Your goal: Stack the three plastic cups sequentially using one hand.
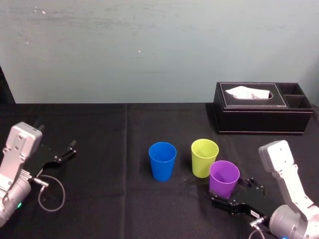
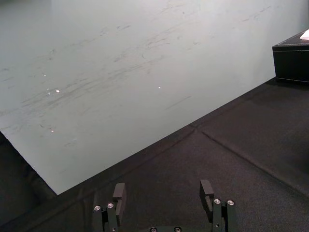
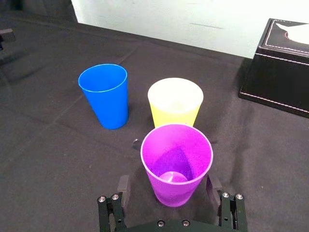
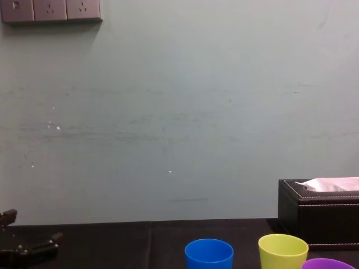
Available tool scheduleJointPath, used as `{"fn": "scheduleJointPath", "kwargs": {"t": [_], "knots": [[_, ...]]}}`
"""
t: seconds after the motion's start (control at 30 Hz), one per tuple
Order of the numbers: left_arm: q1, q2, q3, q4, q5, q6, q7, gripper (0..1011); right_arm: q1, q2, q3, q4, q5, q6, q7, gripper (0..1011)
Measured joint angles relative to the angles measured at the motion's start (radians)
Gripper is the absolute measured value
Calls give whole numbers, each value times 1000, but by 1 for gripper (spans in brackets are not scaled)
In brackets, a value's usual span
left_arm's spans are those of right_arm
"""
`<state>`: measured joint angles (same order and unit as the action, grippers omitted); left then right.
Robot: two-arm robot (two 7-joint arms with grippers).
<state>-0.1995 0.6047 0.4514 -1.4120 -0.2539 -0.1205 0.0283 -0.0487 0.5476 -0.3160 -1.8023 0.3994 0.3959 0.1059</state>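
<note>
Three plastic cups stand upright on the black tablecloth: blue (image 1: 162, 160) on the left, yellow-green (image 1: 204, 157) in the middle, purple (image 1: 224, 178) nearest the right arm. My right gripper (image 1: 235, 195) is open at table height, its fingers on either side of the purple cup's (image 3: 176, 163) base. In the right wrist view a gap shows between the right gripper (image 3: 167, 184) fingers and the cup wall. Behind it are the yellow-green cup (image 3: 175, 102) and the blue cup (image 3: 105, 94). My left gripper (image 1: 62, 153) rests open at the far left, holding nothing.
A black tissue box (image 1: 261, 114) stands at the back right, behind the cups. A loose cable (image 1: 50, 195) loops beside the left arm. A pale wall rises behind the table's far edge. Bare black cloth lies between the left gripper (image 2: 163, 189) and the blue cup.
</note>
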Motion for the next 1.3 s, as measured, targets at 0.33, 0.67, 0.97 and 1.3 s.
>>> {"fn": "scheduleJointPath", "kwargs": {"t": [0.33,0.67,0.97,1.3], "knots": [[0,0,0,0,0,0,0,1000,17,-37,-3,30,-25,6,10,1003],[0,0,0,0,0,0,0,1000,18,-63,7,44,-52,10,11,1003],[0,0,0,0,0,0,0,1000,8,-82,26,51,-75,-1,8,1003],[0,0,0,0,0,0,0,1000,12,-112,37,74,-98,-18,13,1003]]}}
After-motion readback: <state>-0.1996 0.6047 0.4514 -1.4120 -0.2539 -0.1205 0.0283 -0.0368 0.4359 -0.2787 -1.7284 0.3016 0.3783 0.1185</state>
